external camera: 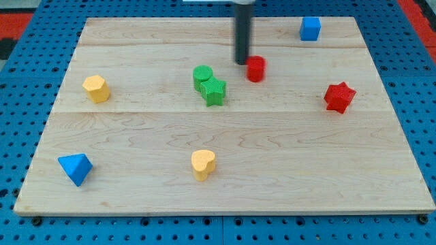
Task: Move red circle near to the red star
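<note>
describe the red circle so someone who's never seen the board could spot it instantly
On the wooden board, look at the upper middle, just right of the green circle and green star pair. The red circle sits there with my tip at its left side. Unlike the spiky red star farther right, it is a plain round cylinder.

My rod runs out of the view's top edge, so its upper length is cut off. My tip (242, 62) sits just left of the red circle (255, 69); I cannot tell whether they touch. The green circle (202, 75) is partly covered by the green star (214, 91) in front. The surface (225, 184) sits on a blue pegboard (27, 82) that every edge crops.
</note>
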